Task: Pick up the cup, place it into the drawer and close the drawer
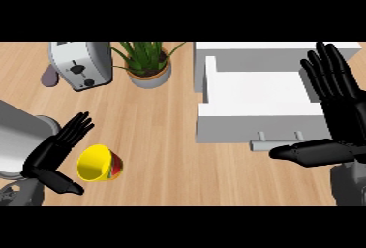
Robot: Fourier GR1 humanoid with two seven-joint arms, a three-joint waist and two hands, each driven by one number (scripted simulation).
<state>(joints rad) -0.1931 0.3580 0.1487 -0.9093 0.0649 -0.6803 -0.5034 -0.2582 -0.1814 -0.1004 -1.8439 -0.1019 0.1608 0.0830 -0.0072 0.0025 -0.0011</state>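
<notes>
The yellow cup [99,163] stood upright on the wooden worktop [178,164] at lower left, mouth facing up. The left robot hand stood just beside the cup, fingers straight and thumb spread wide; contact could not be confirmed. The white drawer [250,128] stood open at upper right, well apart from the cup, its handle [259,145] facing the near edge. The right robot hand [343,121] was open, fingers up, at the drawer's right side. A toaster [80,65] and a potted plant [148,63] stood at the rear.
</notes>
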